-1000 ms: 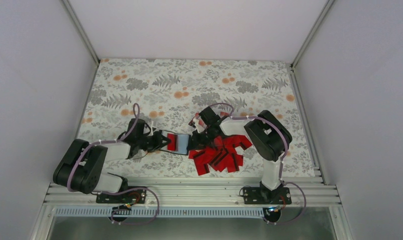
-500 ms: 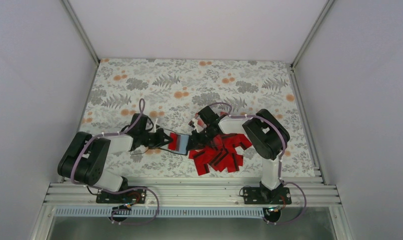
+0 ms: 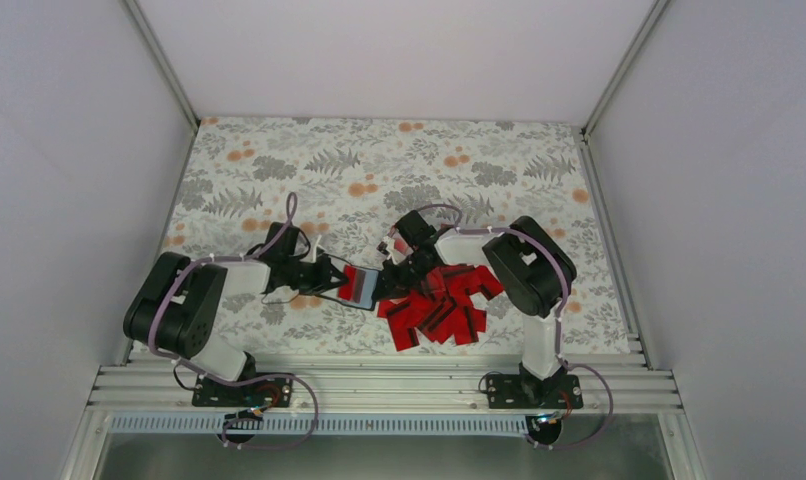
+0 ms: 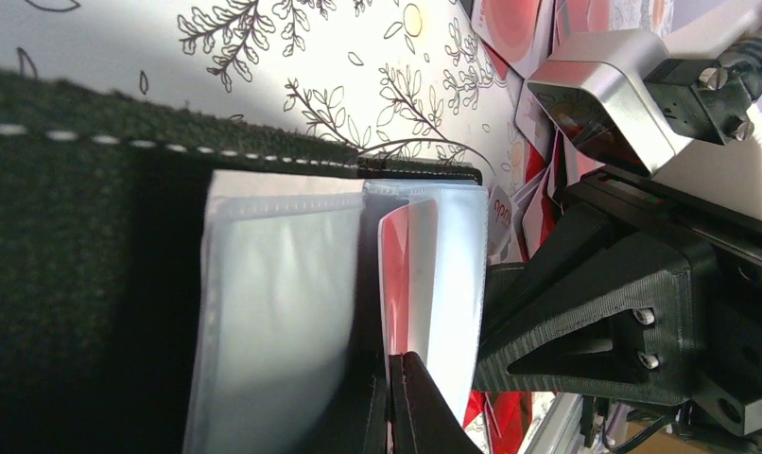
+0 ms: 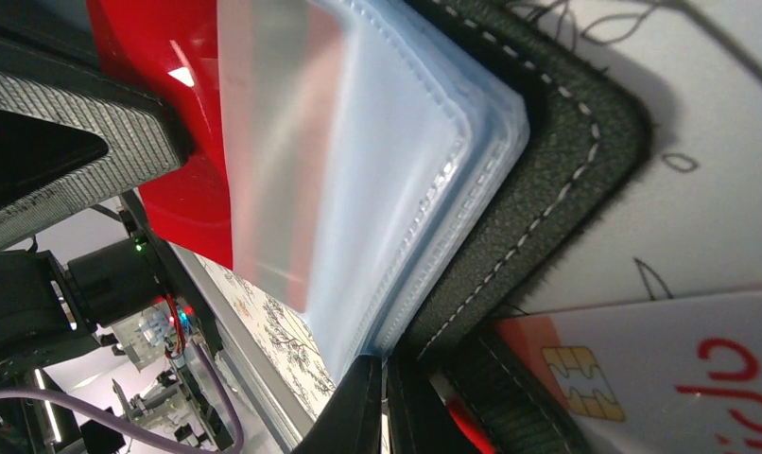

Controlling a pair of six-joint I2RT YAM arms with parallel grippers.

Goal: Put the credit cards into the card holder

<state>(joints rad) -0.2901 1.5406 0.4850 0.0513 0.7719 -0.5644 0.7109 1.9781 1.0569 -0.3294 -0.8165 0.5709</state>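
Where left fingers [image 4: 424, 421] and right fingers [image 5: 354, 416] meet over the floral-cloth desk [image 3: 379, 170]: black card holder [image 3: 357, 286], open.
Clear sleeves [image 5: 387, 189] fanned; one red credit card [image 4: 407, 274] inside a sleeve. Loose credit cards [image 3: 442, 308] heaped just to its right on the desk. Both pairs of fingers pressed together at the sleeve edges; whether either pinches a sleeve cannot be told.

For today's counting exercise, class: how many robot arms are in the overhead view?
2. The left arm stands at the near left, the right arm at the near right. Both reach inward to the card holder between them. No others seem hidden.
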